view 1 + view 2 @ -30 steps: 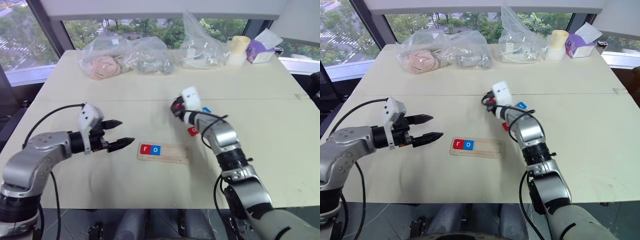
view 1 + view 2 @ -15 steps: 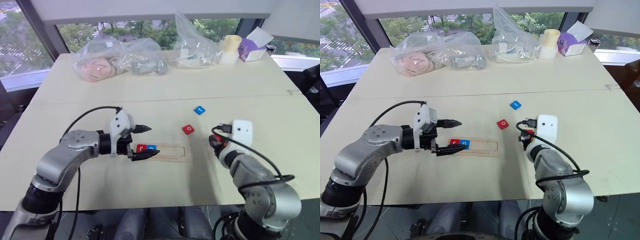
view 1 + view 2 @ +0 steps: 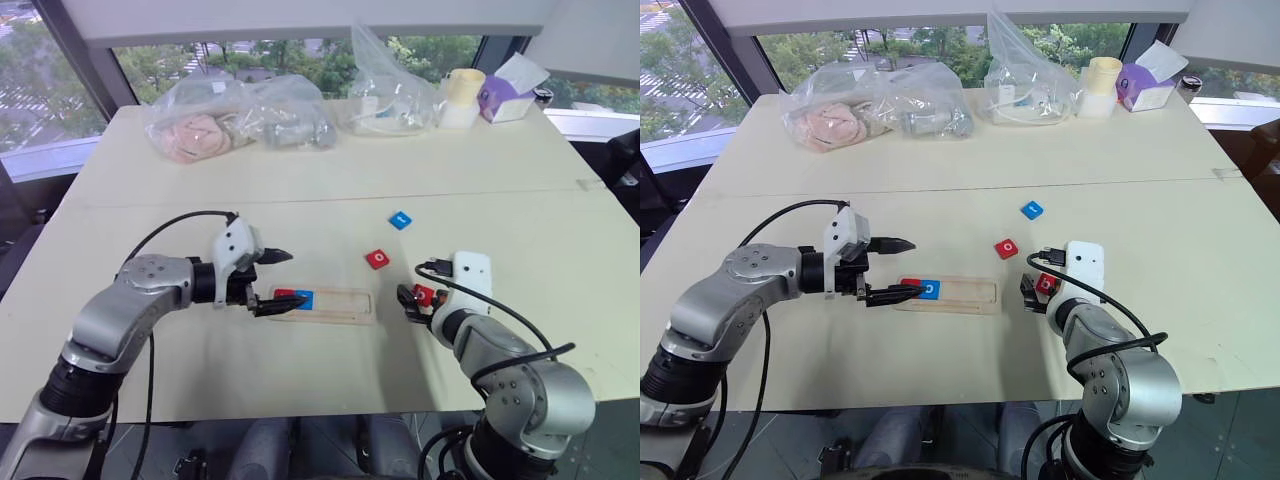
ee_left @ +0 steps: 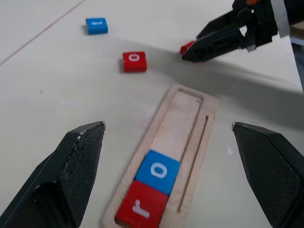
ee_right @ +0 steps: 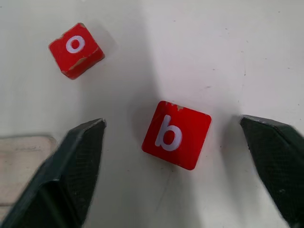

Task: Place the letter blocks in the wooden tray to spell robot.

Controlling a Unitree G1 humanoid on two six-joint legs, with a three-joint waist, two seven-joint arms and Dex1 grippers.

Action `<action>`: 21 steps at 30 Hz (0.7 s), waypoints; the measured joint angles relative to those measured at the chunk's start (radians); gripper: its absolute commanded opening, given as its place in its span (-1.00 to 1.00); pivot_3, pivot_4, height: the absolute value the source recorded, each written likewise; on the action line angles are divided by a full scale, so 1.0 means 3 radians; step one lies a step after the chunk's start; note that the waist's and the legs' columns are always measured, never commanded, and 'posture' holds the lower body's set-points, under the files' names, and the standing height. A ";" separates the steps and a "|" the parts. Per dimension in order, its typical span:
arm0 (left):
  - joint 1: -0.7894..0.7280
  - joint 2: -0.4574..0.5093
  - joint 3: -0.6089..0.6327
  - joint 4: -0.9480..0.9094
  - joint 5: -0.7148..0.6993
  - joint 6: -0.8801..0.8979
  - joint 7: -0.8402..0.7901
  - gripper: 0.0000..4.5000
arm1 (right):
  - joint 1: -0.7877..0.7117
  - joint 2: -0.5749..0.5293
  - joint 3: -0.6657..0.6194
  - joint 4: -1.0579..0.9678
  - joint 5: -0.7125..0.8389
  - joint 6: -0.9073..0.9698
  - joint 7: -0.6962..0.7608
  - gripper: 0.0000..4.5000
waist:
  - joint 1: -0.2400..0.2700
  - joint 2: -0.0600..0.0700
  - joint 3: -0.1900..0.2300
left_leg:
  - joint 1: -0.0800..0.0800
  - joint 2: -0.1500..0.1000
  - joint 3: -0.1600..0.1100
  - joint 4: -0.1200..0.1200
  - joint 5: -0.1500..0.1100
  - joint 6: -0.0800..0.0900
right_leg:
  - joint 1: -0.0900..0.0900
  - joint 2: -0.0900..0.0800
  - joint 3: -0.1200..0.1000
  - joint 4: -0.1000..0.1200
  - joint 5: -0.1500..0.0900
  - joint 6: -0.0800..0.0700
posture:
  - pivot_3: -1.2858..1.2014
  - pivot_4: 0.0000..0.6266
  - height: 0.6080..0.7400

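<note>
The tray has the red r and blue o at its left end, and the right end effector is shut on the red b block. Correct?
Not quite. The right end effector is open; the red b block lies on the table between its fingers, as the right wrist view shows. The tray does hold red r and blue o.

1. In the head views the left claw (image 3: 272,281) covers the near end of the wooden tray (image 3: 345,305), partly hiding the red r block (image 3: 285,296).
2. The letter on the blue block (image 3: 400,219) further back is too small to read.
3. The contents of the clear bags (image 3: 240,115) at the worktop's far edge are indistinct.
</note>
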 measured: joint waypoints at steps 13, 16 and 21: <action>-0.0116 0.0644 0.0114 -0.0130 -0.0274 0.0069 -0.0835 1.00 | 0.0508 -0.2720 0.0230 0.1830 0.0502 -0.3120 0.3408 0.97 | -0.0011 -0.0011 0.0011 | 0.0002 0.0004 0.0035 0.0002 -0.0016 0.0025 | 0.0023 -0.0010 0.0004 -0.0040 0.0002 0.0015 | 0.03 -0.52 1.00; 0.0050 0.0725 0.0139 -0.0215 -0.0278 0.0092 -0.0836 1.00 | 0.0375 -0.2696 0.0474 0.2220 0.0386 -0.3556 0.3535 0.97 | -0.0006 -0.0011 0.0012 | 0.0002 0.0004 0.0039 0.0003 -0.0016 0.0024 | 0.0021 -0.0010 0.0012 -0.0039 0.0005 0.0017 | 0.03 -0.52 1.00; 0.0218 0.0815 0.0221 -0.0270 -0.0280 0.0107 -0.0797 1.00 | 0.0122 -0.2666 0.0665 0.2672 0.0254 -0.3967 0.3586 0.97 | 0.0028 -0.0015 0.0013 | 0.0001 0.0003 0.0039 0.0006 -0.0016 0.0024 | 0.0020 -0.0012 0.0014 -0.0040 0.0007 0.0018 | 0.03 -0.52 1.00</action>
